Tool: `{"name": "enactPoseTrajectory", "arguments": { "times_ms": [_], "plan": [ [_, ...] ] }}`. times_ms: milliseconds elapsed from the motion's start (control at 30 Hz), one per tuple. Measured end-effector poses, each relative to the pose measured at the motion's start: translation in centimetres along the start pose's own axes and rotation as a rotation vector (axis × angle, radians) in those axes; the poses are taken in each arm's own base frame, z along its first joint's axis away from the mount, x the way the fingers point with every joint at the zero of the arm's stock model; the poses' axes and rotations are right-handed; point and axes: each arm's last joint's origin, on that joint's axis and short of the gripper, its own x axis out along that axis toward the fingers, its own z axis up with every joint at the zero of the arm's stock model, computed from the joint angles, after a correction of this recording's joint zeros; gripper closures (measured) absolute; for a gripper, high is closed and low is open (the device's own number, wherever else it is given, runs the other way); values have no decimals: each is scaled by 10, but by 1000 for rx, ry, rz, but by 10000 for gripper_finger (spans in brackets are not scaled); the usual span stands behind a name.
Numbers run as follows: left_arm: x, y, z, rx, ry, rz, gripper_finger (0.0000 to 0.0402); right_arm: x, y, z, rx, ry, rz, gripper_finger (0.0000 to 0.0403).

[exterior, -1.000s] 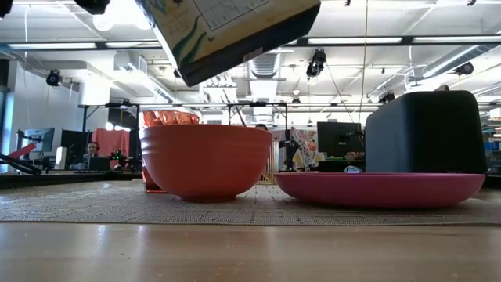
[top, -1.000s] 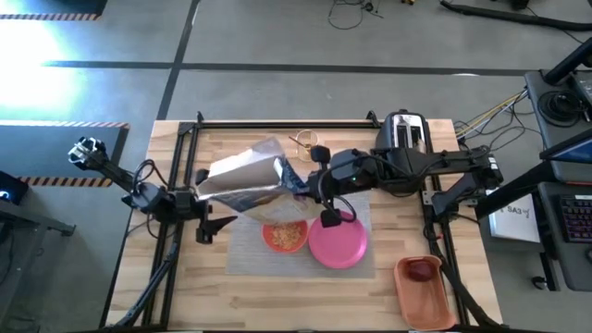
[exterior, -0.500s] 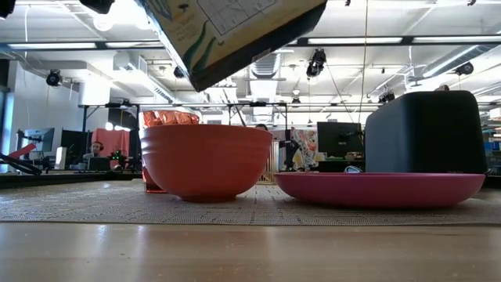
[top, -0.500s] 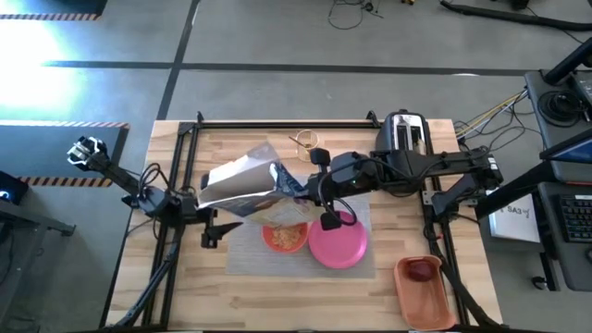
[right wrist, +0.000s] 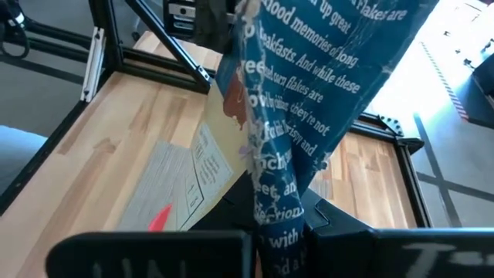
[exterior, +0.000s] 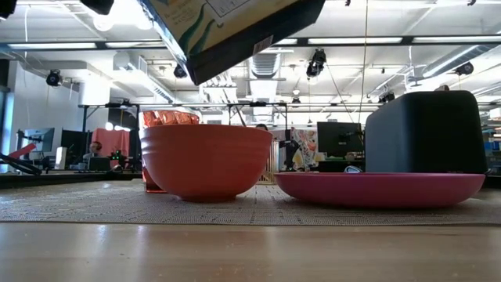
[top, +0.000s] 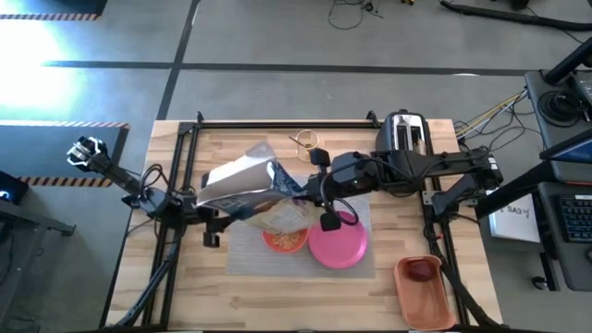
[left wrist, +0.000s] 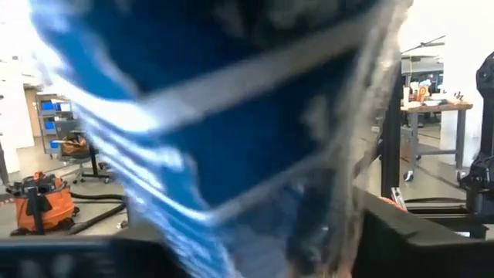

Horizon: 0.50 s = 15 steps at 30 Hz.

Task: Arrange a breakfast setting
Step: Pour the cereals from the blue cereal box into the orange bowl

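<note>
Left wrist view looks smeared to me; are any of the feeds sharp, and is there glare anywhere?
Left wrist: box fills it, blurred. Right wrist: box print sharp, glare at one corner. High: sharp, floor glare at left. Low: bowl and plate sharp against bright ceiling lights.

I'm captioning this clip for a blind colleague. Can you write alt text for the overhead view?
Seen from above, two robot arms hold a tilted cereal box over an orange bowl with cereal in it. The left hand is at the box's open top and the right hand is at its side. The bowl and a pink plate sit on a grey placemat; a toaster stands behind.
</note>
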Motion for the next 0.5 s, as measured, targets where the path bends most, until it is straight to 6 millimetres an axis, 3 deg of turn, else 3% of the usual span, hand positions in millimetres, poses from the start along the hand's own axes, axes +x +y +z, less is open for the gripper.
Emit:
{"name": "enactPoseTrajectory", "arguments": {
  "times_ms": [267,500],
  "plan": [
    [-1,2,5,25,-41,8,370,0,-1,1,20,-9,-11,385],
    [-2,3,7,27,-52,11,374,0,-1,2,138,-22,-13,385]
  ]
}}
